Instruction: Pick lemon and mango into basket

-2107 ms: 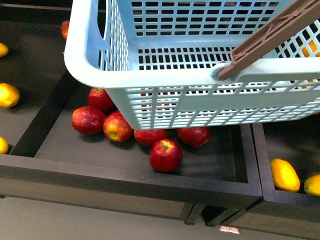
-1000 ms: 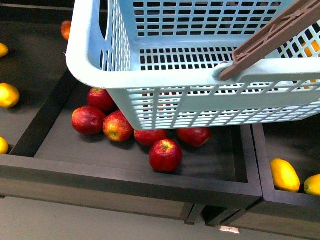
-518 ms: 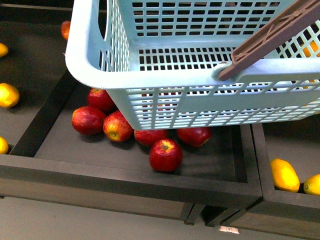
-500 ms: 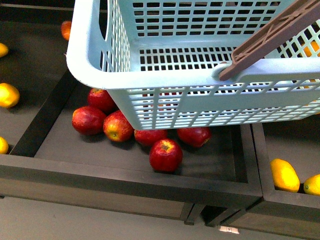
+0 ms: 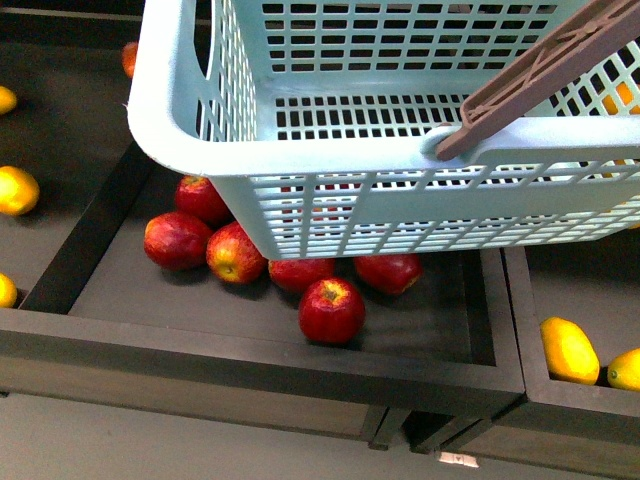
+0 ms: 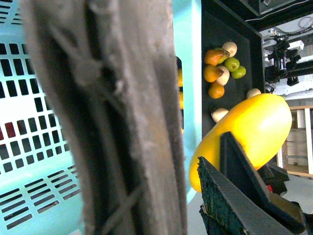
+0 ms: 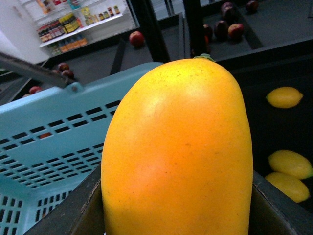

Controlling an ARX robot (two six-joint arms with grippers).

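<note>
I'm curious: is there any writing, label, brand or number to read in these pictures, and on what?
Nothing is legible.
Small white tag under the dark shelf: too small to read.
Products on the background store shelves: labels blurred.
The basket and the mango show no print.

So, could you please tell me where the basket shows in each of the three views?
Front: the basket fills the upper part, above the apples.
Left wrist: its teal lattice sits behind the close-up handle.
Right wrist: it lies behind the held mango, at.
Shared landmark: the brown handle.
</note>
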